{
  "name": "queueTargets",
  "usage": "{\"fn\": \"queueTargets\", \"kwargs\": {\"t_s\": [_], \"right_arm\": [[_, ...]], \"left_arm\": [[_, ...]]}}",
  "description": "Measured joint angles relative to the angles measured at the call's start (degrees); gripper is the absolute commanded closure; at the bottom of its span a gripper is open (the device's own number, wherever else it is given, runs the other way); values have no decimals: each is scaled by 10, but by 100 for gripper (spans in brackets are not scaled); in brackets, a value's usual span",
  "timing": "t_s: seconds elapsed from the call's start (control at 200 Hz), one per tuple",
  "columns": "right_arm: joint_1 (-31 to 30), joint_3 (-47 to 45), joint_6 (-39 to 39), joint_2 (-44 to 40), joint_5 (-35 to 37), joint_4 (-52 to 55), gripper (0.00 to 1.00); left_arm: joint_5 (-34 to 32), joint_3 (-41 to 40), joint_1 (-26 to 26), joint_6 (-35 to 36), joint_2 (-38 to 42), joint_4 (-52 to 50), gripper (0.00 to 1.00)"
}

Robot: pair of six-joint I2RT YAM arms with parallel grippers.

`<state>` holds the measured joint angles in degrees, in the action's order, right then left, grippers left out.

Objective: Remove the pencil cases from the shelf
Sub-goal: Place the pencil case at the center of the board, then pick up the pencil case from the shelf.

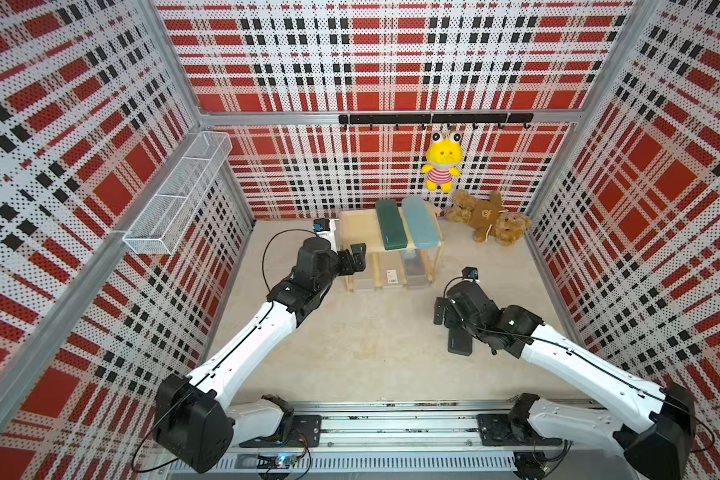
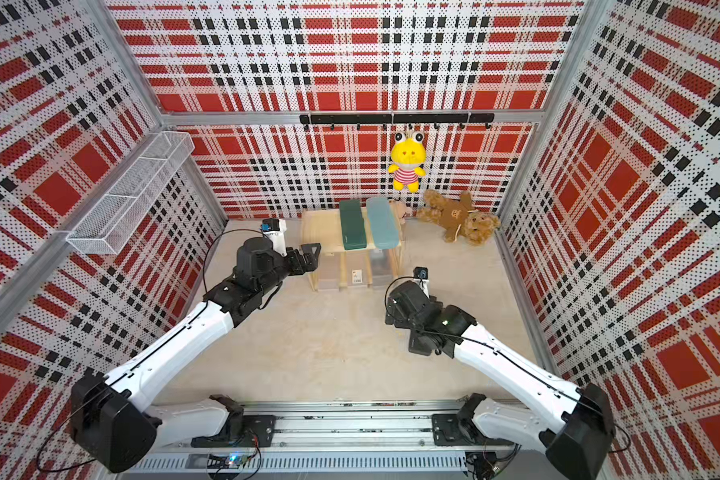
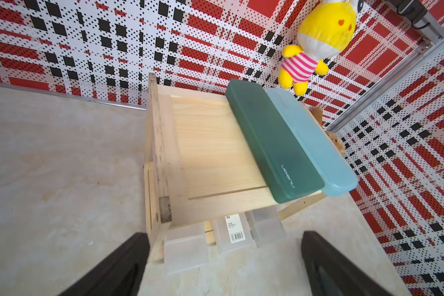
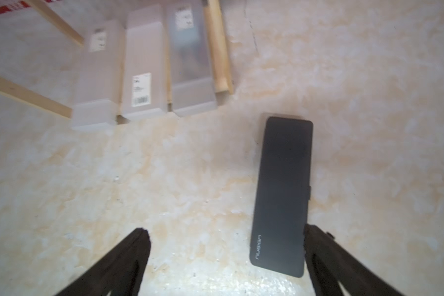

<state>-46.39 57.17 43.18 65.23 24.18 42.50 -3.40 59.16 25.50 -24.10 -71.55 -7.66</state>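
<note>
Shelf: small two-tier rack of pale natural wood (image 3: pixel 210 143), standing on the table against the back wall.
Top tier: long dark green plastic pencil case (image 3: pixel 272 143) and light teal-blue plastic pencil case (image 3: pixel 310 138), side by side, near ends overhanging the front rim.
Lower tier: three translucent frosted pencil cases (image 4: pixel 142 69), ends protruding at the front.
Off the shelf: flat black plastic pencil case (image 4: pixel 282 194), lying flat on the table.
Left gripper (image 3: pixel 224 237): jaws spread wide, empty, near the shelf's front corner.
Right gripper (image 4: pixel 226 232): jaws spread wide, gripping nothing; the fingers are well above the black case.
Handling (judgement): the cases look rigid, light and smooth, so probably slippery.
Grip point (judgement): across the narrow width, at the overhanging end.
Progress (judgement): one case removed, five remaining.
</note>
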Motion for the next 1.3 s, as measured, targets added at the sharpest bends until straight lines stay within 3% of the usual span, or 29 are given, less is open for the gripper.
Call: {"fn": "queueTargets", "kwargs": {"t_s": [0.22, 0.416, 0.516, 0.827, 1.002, 1.303], "right_arm": [[-33, 145, -71, 88, -25, 8, 0], [-33, 361, -146, 230, -49, 10, 0], [-23, 428, -174, 294, -66, 8, 0], [56, 509, -226, 398, -91, 13, 0], [57, 564, -247, 431, -99, 18, 0], [65, 566, -256, 455, -101, 18, 0]], "left_arm": [[7, 0, -8, 0, 11, 0, 1], [18, 0, -27, -1, 19, 0, 1], [21, 0, -31, -1, 19, 0, 1], [31, 0, -37, -1, 20, 0, 1], [31, -9, -38, -1, 23, 0, 1], [32, -26, -50, 0, 31, -1, 1]]}}
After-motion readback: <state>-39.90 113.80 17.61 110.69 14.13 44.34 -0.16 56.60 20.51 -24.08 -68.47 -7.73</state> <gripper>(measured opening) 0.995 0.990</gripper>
